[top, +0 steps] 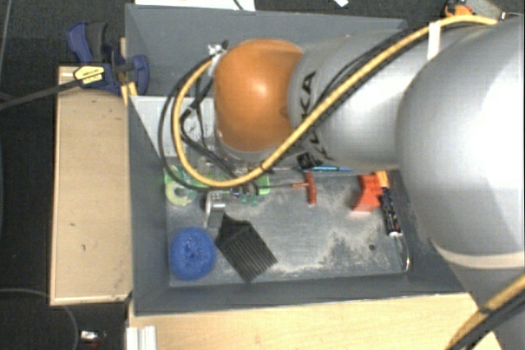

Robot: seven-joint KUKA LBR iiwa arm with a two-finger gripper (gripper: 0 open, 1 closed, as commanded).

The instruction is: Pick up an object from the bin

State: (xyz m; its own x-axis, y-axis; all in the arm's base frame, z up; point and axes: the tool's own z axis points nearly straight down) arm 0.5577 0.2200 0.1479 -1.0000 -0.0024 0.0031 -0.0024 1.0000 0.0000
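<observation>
At the far left of the bin, low on its floor, sits a blue ball. Above it, against the left wall, lies a pale green ring-shaped piece. Just right of the ball lies a black ribbed pad, turned at a slant. Further right come a small bright green bit, a red-handled tool, a thin blue stick under the arm's edge, an orange block and, beside it, a black pen near the right wall.

The arm covers much of the bin, and its orange cover and a loop of yellow cable hang over the back left part, hiding whatever lies beneath them.

The pincer shows as a short grey metal piece below the cover, low over the floor – between the green ring and the green bit, with the ribbed pad's upper corner just beneath it. Whether it is spread or pressed together I cannot tell, nor whether anything is in it. Which thing it is over is not plain either – the ribbed pad and the green pieces are nearest, in the bin's left half.

The ball looks rough and fuzzy; the pad is flat, rectangular and finely grooved. The block is blocky and matt. The bin floor is dull grey metal, scuffed and dusty toward the right. The cover is a smooth, glossy dome.
</observation>
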